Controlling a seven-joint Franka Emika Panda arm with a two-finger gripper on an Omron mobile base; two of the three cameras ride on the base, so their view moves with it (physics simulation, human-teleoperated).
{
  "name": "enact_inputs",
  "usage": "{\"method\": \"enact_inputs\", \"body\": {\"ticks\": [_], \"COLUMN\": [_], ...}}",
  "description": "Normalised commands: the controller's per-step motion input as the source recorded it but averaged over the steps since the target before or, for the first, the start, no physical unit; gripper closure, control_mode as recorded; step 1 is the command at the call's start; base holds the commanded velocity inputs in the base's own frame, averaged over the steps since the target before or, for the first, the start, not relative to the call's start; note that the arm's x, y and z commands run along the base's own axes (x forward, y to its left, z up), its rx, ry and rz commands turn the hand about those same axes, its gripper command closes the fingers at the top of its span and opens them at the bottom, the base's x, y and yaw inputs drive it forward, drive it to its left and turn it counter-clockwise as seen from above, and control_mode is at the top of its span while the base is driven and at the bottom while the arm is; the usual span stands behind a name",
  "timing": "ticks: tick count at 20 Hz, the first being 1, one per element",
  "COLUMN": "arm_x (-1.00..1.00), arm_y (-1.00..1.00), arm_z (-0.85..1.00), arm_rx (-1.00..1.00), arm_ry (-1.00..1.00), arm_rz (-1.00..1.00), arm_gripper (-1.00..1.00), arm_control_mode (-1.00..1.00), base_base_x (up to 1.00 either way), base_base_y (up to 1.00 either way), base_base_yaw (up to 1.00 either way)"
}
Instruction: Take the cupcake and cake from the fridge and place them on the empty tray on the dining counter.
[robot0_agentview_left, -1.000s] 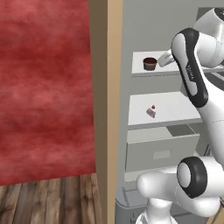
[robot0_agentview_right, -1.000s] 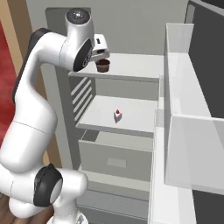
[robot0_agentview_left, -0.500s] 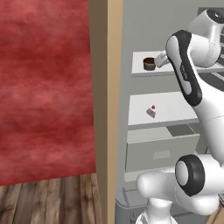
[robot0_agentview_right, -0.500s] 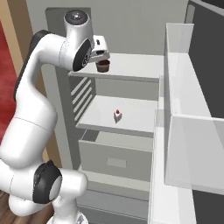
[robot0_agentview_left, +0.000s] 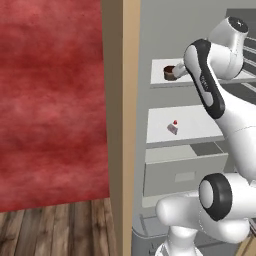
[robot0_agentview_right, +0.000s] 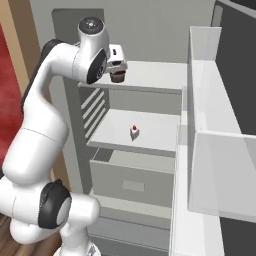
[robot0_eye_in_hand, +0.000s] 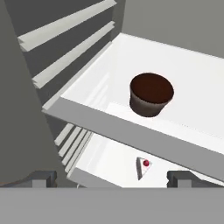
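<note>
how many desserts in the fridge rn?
2. The cupcake sits on the upper shelf, by the gripper; the cake slice is on the shelf below. The drawer may hide more.

Red wall (robot0_agentview_left: 52, 100), wooden floor (robot0_agentview_left: 55, 230).

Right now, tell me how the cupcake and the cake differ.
The cupcake is round and dark brown; the cake is a pale wedge with a red dot on top. The cupcake looks clearly bigger than the cake. The cupcake sits on the upper fridge shelf, the cake on the shelf below. Both rest untouched.
</note>
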Motion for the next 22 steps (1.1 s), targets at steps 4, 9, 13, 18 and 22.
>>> {"method": "enact_inputs", "body": {"ticks": [4, 9, 13, 18, 22], "arm_x": [0.4, 0.54, 0.6, 0.51, 0.3], "arm_y": [0.0, 0.0, -0.01, -0.12, -0.14], "arm_z": [-0.23, -0.03, 0.0, 0.0, -0.02], "arm_rx": [0.01, 0.0, 0.0, 0.0, 0.0], "arm_ry": [-0.02, -0.01, -0.02, 0.0, 0.0], "arm_rz": [-0.04, -0.02, -0.02, -0.03, -0.04], "arm_gripper": [-1.0, -1.0, -1.0, -1.0, -1.0], "arm_control_mode": [-1.0, -1.0, -1.0, -1.0, -1.0], "base_base_x": [0.0, 0.0, 0.0, 0.0, 0.0], "base_base_y": [0.0, 0.0, 0.0, 0.0, 0.0], "base_base_yaw": [0.0, 0.0, 0.0, 0.0, 0.0]}}
